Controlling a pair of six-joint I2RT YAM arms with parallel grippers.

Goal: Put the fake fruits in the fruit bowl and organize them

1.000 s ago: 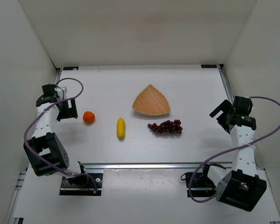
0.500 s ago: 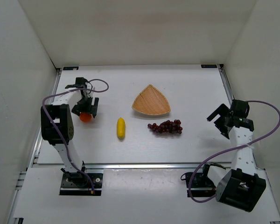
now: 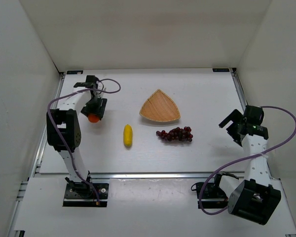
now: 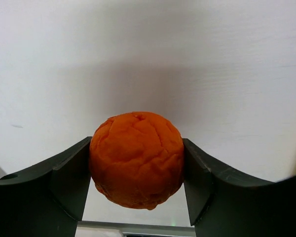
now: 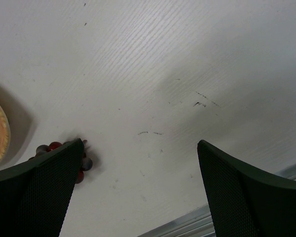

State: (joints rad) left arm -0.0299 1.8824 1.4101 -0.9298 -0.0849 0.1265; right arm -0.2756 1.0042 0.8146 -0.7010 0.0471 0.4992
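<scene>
Your left gripper (image 3: 94, 111) pinches the round, dimpled orange (image 4: 136, 159) at the table's left side, well left of the bowl (image 3: 160, 107), wrist bent downward, while your right gripper (image 5: 138, 197) hangs spread wide near the grapes (image 3: 176, 134).

table (image 3: 207, 101): white, matte | walls (image 3: 138, 34): plain white panels, three sides | light: even, soft shadows

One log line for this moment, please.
left claw: shut on orange | right claw: open | banana, grapes: on table | bowl: empty
</scene>
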